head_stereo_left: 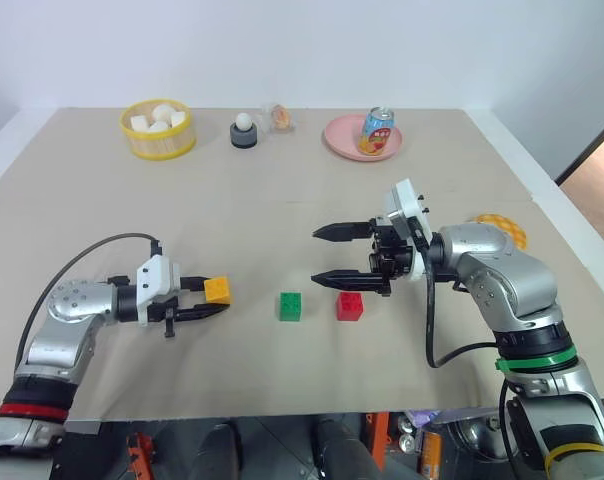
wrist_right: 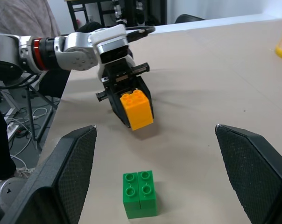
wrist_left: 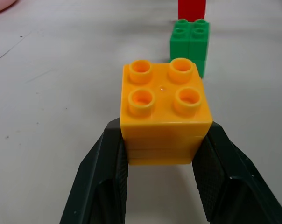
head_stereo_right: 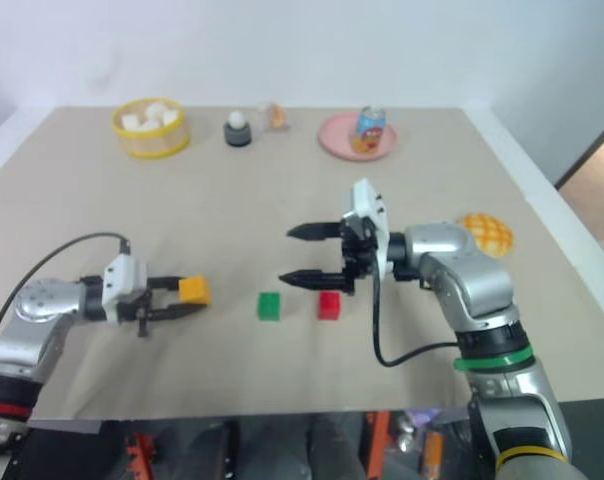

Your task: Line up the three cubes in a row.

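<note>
Left claw (head_stereo_left: 220, 300) grips orange-yellow cube (head_stereo_left: 218, 290) beside green cube (head_stereo_left: 290, 306).

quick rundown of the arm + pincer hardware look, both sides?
Both arms are silver-grey metal shells. Each ends in a white wrist block carrying a black two-finger pincer, left and right, with tapered, pointed fingers. A black cable loops from each wrist back to the arm. The left arm has a red band; the right arm has a green band and a yellow one lower down.
</note>
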Robot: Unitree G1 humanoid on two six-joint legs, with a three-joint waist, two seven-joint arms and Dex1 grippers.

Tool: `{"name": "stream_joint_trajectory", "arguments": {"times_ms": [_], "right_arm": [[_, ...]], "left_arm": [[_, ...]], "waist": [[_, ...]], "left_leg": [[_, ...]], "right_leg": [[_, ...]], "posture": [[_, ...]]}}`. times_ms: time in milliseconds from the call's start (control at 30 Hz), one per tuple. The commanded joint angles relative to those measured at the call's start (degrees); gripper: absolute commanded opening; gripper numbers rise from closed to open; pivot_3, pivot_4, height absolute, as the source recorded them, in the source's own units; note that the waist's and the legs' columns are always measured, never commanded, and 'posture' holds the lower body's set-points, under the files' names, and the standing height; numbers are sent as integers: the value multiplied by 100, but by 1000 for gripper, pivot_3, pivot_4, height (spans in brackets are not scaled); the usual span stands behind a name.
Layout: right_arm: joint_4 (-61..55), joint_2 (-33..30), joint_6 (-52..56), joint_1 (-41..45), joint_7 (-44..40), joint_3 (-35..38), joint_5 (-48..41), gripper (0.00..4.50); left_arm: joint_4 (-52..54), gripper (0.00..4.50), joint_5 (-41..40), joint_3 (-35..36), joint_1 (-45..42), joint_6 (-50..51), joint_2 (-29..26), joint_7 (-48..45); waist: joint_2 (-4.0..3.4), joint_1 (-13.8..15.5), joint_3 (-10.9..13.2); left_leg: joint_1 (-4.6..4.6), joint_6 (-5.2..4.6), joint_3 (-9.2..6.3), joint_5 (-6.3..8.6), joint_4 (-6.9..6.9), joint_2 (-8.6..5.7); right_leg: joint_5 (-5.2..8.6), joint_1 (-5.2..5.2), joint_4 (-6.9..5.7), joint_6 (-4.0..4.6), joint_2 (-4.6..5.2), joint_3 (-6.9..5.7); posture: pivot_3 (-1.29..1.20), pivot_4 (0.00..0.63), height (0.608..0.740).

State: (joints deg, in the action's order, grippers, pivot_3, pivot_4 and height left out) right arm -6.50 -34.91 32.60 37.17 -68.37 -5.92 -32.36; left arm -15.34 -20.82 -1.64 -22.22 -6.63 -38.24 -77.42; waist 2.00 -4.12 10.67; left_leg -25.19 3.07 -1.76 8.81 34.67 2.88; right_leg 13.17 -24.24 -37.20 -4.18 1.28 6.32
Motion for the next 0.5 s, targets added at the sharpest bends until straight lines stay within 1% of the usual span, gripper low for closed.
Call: {"name": "stream_joint_trajectory", "arguments": {"times_ms": [33, 200, 500], "right_arm": [[-309, -102, 44, -1, 49, 225, -127, 4201], [-425, -175, 101, -64, 113, 265, -148, 4201], [-564, -222, 176, -150, 222, 330, -219, 4201]], "left_arm": [[-251, 1337, -102, -75, -283, -56, 119, -390], [-545, 1337, -47, -265, -511, 85, 232, -830], [-1361, 1337, 283, -441, -701, -473, 387, -1121]], "waist": [[0, -2, 0], [0, -10, 0], [0, -9, 0]], "left_leg": [[0, 0, 0, 0, 0, 0], [1, -1, -2, 0, -2, 3], [1, -1, -4, 0, -2, 3]], "right_leg": [[-1, 0, 0, 0, 0, 0], [-11, -3, -6, -18, -5, 0], [-10, -3, -9, -18, -6, 0]], "posture": [[0, 150, 740], [0, 150, 740], [0, 150, 740]]}}
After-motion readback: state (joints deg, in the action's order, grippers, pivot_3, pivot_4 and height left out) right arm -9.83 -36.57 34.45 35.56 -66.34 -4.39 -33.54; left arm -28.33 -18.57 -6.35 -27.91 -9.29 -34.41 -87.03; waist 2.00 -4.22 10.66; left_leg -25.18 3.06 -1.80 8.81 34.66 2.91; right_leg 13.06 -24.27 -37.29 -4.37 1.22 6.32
